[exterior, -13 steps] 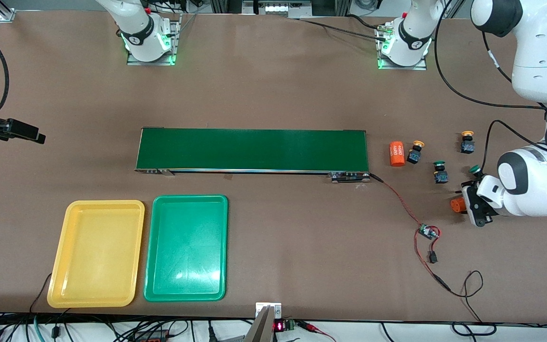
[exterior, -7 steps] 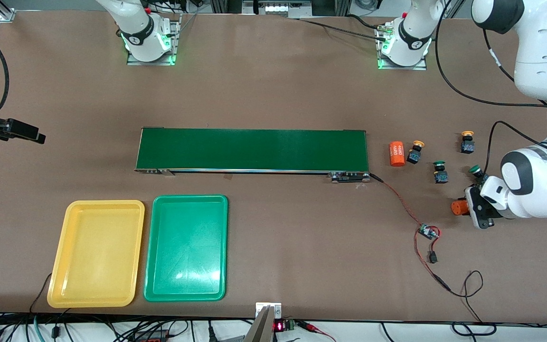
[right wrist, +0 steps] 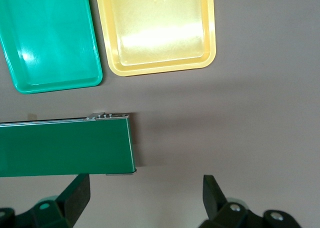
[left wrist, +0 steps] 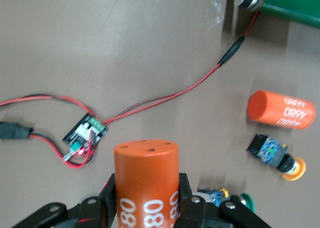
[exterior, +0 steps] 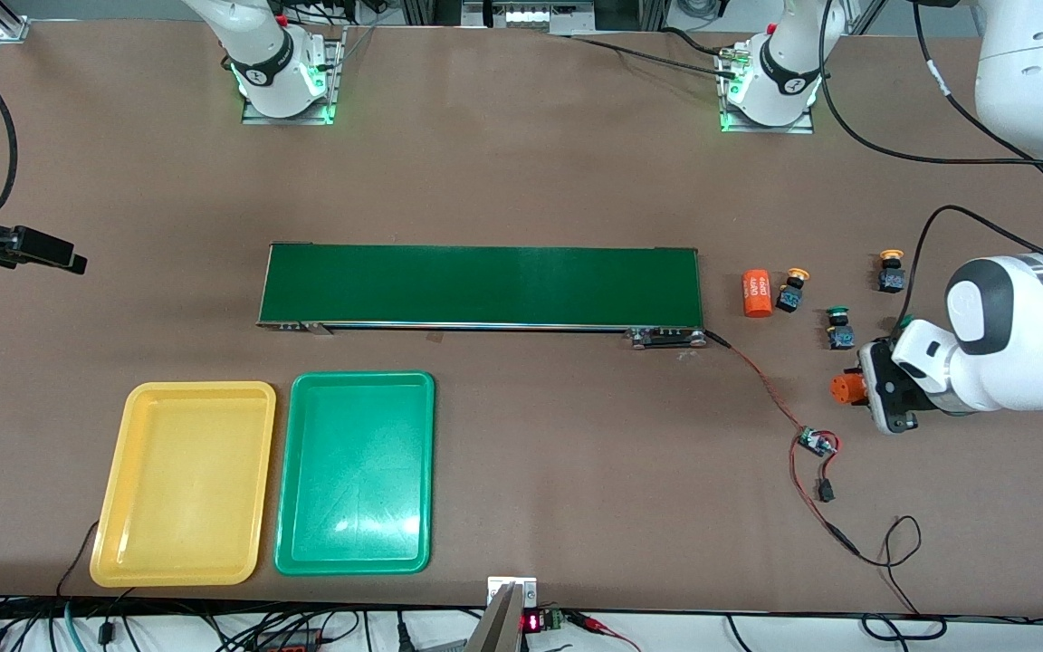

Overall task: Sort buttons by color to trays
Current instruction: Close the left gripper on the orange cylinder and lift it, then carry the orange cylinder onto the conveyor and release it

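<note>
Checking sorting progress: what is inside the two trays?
Nothing: the yellow tray and the green tray both show bare floors. No arm or gripper covers either tray.

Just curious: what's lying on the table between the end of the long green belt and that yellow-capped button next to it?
An orange cylinder with white lettering, lying on its side; the front view shows it.

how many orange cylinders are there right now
2. One orange cylinder lies on the table just past the conveyor belt's left-arm end, beside a yellow-capped button. The other orange cylinder is clamped in the left gripper.
</note>
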{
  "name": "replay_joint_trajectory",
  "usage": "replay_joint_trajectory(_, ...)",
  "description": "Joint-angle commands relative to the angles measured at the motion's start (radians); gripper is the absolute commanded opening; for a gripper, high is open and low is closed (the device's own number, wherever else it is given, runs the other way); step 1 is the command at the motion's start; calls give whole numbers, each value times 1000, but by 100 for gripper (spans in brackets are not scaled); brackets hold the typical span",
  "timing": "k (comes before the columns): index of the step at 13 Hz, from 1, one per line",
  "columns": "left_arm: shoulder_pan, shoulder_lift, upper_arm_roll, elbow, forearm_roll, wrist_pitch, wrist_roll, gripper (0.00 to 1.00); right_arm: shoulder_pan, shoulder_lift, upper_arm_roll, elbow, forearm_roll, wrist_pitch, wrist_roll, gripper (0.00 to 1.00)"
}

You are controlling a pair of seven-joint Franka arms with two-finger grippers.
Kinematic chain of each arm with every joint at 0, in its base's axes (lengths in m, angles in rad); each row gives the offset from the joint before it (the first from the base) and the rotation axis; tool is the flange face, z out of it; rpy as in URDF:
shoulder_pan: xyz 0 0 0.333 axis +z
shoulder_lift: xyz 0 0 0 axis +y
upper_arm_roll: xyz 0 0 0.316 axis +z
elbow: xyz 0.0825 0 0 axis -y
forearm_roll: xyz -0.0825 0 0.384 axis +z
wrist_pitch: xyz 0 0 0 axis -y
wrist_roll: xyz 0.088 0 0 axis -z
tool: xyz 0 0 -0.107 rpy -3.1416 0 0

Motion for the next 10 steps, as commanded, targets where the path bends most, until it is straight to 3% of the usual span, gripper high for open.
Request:
replay_joint_trajectory(1,-40,-27,2,-32,-8,-32,1,1,-7,3,3,13,1,-14,-22,100)
replay_joint_trajectory(5,-35,-60,-136,-103,-9,-26,-10,0,-8,3,3,13,1,-15,-22,100)
replay_joint_trajectory(7,-81,-118,-152,-194,-9,3,-62,0,-8,3,3,13,1,-15,-22,100)
replay_joint_trajectory(10,-75,-240,-286,-371,-9,73,-108,1,-8,3,3,11,1,-15,-22,100)
